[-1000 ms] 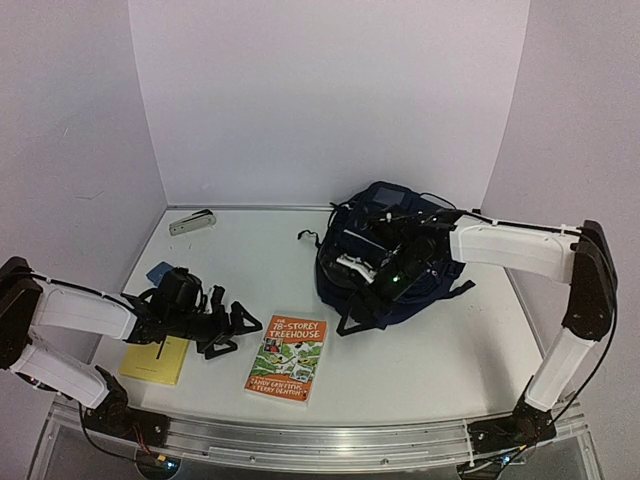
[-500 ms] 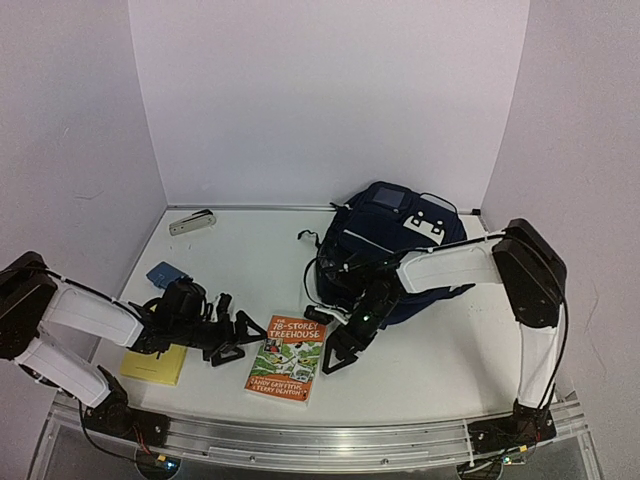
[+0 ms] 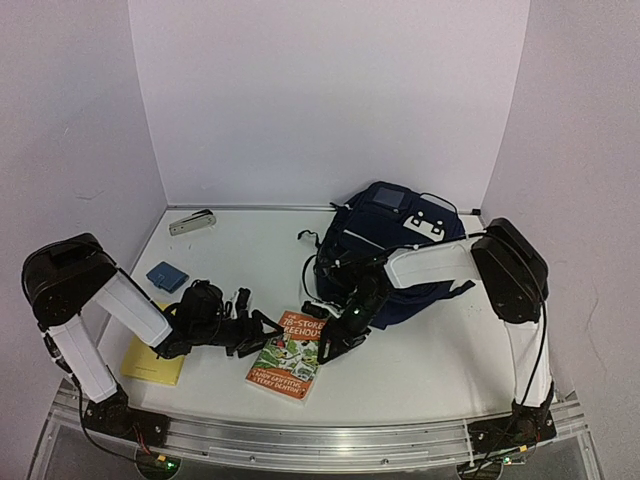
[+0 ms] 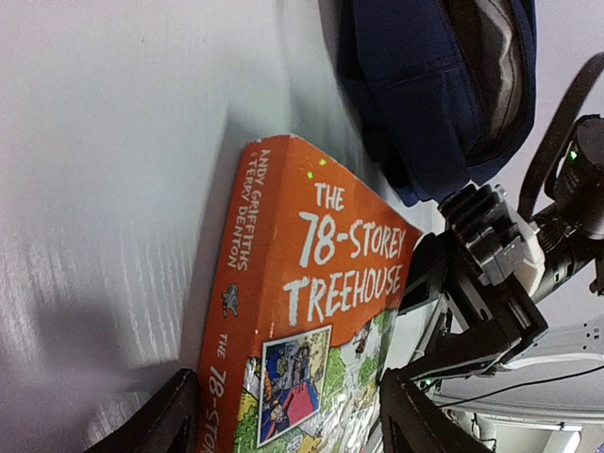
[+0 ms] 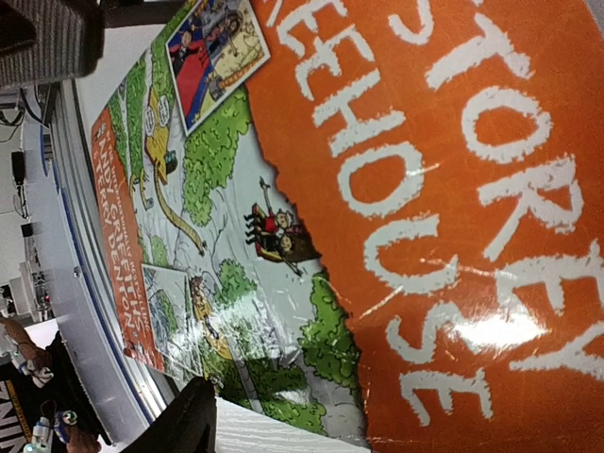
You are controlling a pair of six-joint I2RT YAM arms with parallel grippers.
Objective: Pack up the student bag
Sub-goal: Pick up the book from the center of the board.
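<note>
From above, the student bag sits toward the far right of the table, at about 1 o'clock from the table's middle. It is dark navy with a white patch near its top. The right claw is low at the bag's near-left side, so the bag rises at about 1 o'clock from it, just beside that arm's wrist. Its tips meet the upper right edge of the orange book. The left claw comes in from 9 o'clock to the book's left edge, with the bag well apart from it at 2 o'clock. A yellow pad lies partly hidden by the left arm. A small blue case lies at 10 o'clock from that claw, and a small silver tool lies near the back wall. In the left wrist view, the two fingers stand partly apart with the book's spine corner between them, though I cannot tell whether they press on it. The bag fills the 12-to-1 o'clock part of this view, beyond the book's far end, with a paler inside showing. The right claw's black body is at 4 o'clock, against the book's edge. In the right wrist view the glossy cover fills almost everything. One dark finger shows at 7 o'clock by the cover's edge, and I cannot tell how wide this claw stands.
</note>
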